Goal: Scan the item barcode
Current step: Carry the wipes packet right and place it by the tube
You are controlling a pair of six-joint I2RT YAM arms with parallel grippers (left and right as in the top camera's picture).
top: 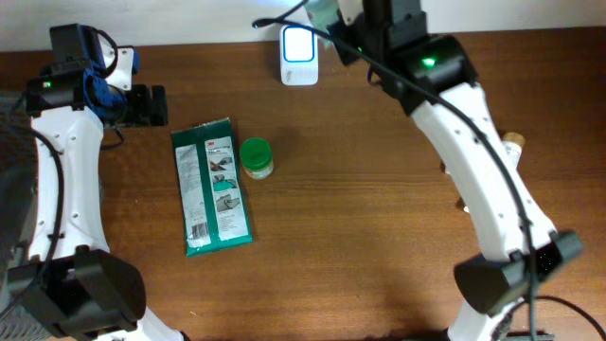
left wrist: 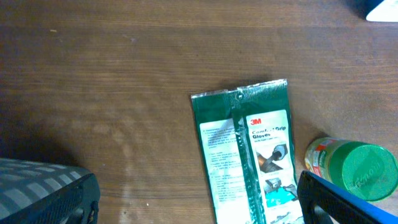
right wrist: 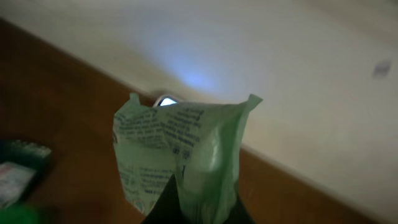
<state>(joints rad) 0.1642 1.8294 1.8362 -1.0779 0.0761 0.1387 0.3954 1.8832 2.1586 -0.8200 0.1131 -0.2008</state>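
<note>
From above, the white scanner [top: 298,57] stands at the far edge of the table [top: 360,218] and serves as the fixed mark. The right gripper [top: 337,25] hangs just beside it, to its right and a little above, clamped on a pale green pouch [top: 320,11]. That placement looks chosen to bring the pouch's printed face before the scanner window. The left gripper [top: 161,104] sits well to the scanner's left with its jaws spread wide and nothing between them, apparently parked clear. Nearer the front than the scanner lie a green glove packet [top: 213,185] and, touching or just beside its right edge, a green-lidded jar [top: 256,157], probably items awaiting their turn. The left wrist view confirms this: both dark fingers [left wrist: 43,193] frame the bottom corners with wood and the glove packet showing between them. The glove packet [left wrist: 249,155] and jar [left wrist: 351,171] lie below them, and a corner of the scanner [left wrist: 380,7] shows at top right. In the right wrist view, the pouch [left wrist: 180,155] fills the centre, pinched at its lower edge by the closed gripper [right wrist: 189,208]. The scanner [right wrist: 165,100] peeks out just behind its top edge with a bluish glow. Whether the barcode faces the scanner cannot be told.
</note>
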